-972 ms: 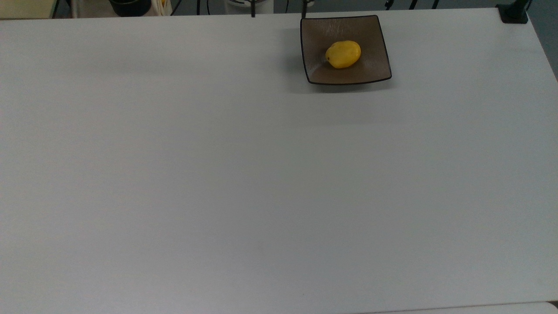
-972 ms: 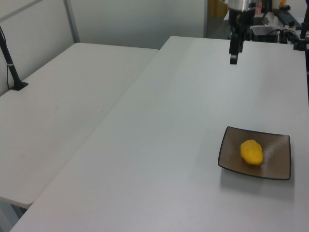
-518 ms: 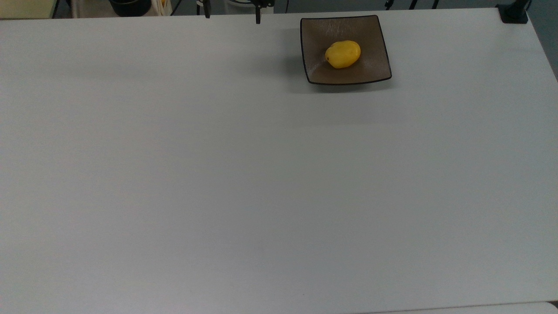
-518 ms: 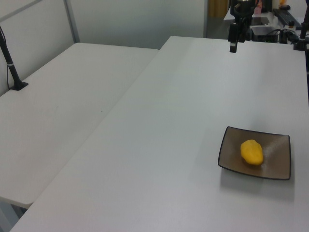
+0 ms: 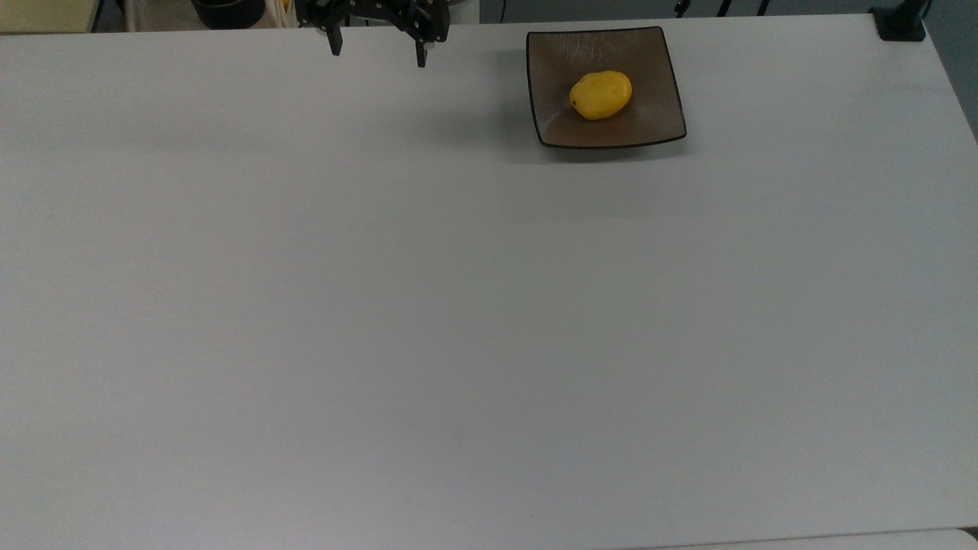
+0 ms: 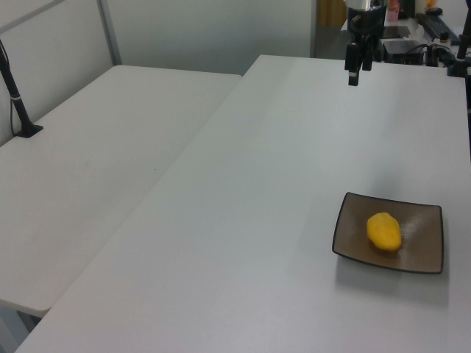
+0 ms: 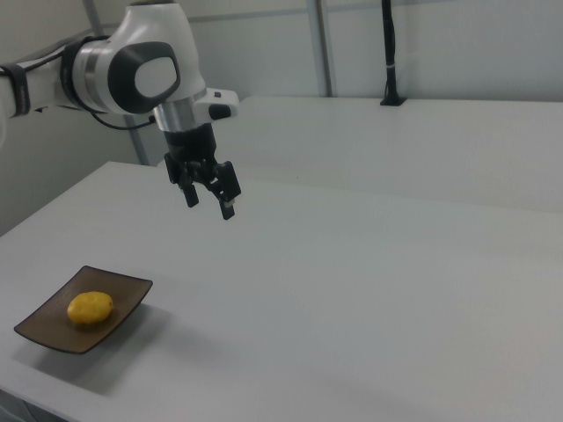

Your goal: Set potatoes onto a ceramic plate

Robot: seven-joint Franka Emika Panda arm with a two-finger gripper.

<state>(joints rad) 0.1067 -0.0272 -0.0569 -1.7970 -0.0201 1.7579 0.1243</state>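
The yellow potato [image 5: 601,95] lies in the middle of the square brown ceramic plate [image 5: 558,126], near the table's far edge in the top view. The left view has the potato [image 6: 384,232] on the plate [image 6: 352,243] at lower right; the right view has the potato [image 7: 90,309] on the plate [image 7: 44,334] at lower left. My gripper [image 5: 377,53] hangs open and empty above the table, well to the top view's left of the plate. It appears in the left view [image 6: 356,73] and in the right view [image 7: 209,202], high above the surface.
The white table [image 5: 458,305] spreads wide and bare around the plate. A second white table [image 6: 96,169] adjoins it on the left view's left. A black post base [image 5: 899,23] sits at the top view's far right corner. Clutter lines the far edge.
My gripper has moved to the top view's left, away from the plate, and come further into the top view. The potato and plate have stayed put.
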